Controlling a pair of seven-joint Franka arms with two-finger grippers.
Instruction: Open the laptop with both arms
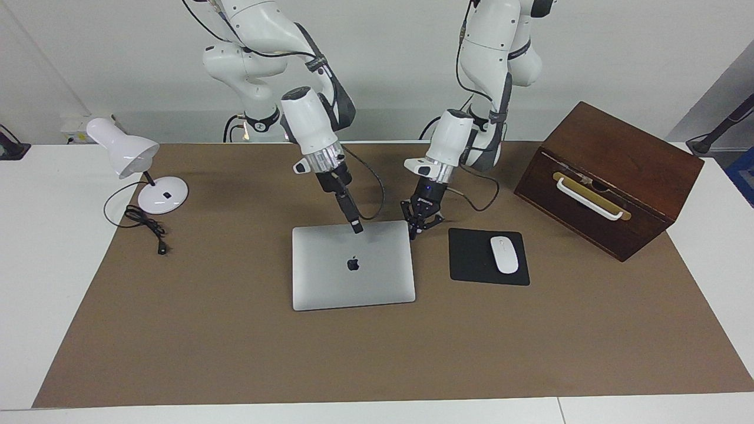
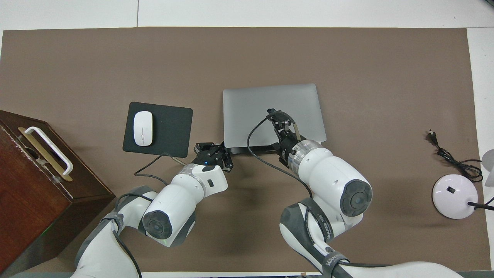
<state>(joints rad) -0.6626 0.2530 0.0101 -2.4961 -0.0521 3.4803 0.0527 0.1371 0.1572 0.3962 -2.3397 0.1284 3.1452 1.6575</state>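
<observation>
the closed laptop [image 1: 353, 265] lies flat. left gripper [image 1: 414, 233], fingertips together, is at its corner nearest the mouse pad [image 1: 488, 257]. right gripper [image 1: 356, 227], wide open, hangs above the lid's edge nearest the robots.

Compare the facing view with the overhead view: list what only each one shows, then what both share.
Only the facing view shows the dark apple logo on the lid, the white lamp's shade, the arms' bases and the wall.

Only the overhead view shows the arms' elbows from above and the laptop's dark edge nearest the robots.

Both show the closed laptop, the black mouse pad with its white mouse, the wooden box, the lamp's base, the shut left gripper at the laptop's corner, and the right gripper over the lid.
</observation>
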